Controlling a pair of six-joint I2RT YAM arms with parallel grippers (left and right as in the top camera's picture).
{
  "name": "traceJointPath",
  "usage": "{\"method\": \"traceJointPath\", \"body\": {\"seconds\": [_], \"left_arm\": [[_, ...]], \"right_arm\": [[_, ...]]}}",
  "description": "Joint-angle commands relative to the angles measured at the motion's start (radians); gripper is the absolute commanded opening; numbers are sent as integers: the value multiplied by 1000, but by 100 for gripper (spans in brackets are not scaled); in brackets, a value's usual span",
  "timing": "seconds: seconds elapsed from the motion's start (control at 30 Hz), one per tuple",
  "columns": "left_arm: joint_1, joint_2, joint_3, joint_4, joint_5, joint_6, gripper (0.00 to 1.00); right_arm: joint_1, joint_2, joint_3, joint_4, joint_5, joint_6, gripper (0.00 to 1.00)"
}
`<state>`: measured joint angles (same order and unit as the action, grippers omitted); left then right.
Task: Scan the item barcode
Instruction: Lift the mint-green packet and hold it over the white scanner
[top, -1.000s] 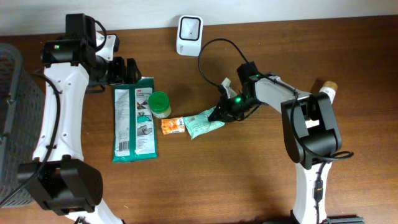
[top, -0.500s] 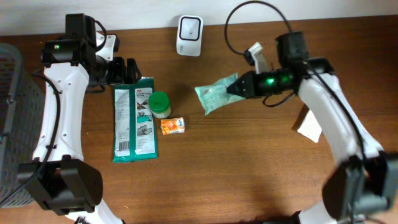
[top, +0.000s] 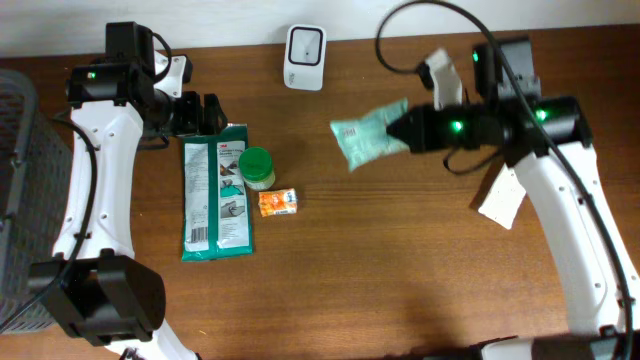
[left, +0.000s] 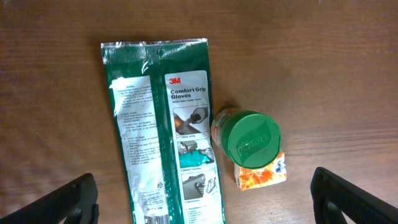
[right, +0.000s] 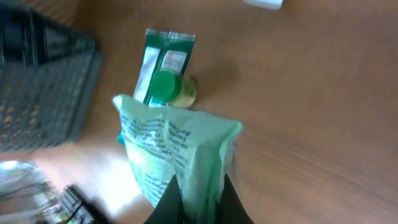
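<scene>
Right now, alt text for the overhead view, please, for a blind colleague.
The right gripper holds a pale green pouch above the table, near the white scanner. The open left gripper hovers by the glove packet, jar and orange sachet.

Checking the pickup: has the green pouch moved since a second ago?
Yes. The pouch went from beside the orange packet up and right in the overhead view, in the right pincer.

Probably a lab mock-up of a shop checkout: scanner (top: 305, 45), wire basket (top: 14, 150), glove pack (top: 217, 190) on a wooden table (top: 350, 270).
</scene>
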<state>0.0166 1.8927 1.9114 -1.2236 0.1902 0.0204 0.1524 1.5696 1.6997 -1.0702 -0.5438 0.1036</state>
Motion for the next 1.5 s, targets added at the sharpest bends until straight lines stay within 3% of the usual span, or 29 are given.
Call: {"method": "traceJointPath", "body": {"seconds": [0.0,0.13,0.33,0.73,1.17,1.47], "left_arm": [[6,6,6,-1,3,18,99],[6,6,6,-1,3,18,99],[6,6,6,-1,3,19,99],[6,6,6,-1,3,18,99],[6,6,6,-1,3,18,99],[6,6,6,-1,3,18,99]], "right_arm": [[91,155,312,-76,292,3,4],[174,359,546,-13,560,-60,4],[248,544,550,342,799,-277,4],[265,783,548,814,814,-670,4],[296,939,548,1087,940,-1075,4],[301,942,523,1082,903,-1095,4]]}}
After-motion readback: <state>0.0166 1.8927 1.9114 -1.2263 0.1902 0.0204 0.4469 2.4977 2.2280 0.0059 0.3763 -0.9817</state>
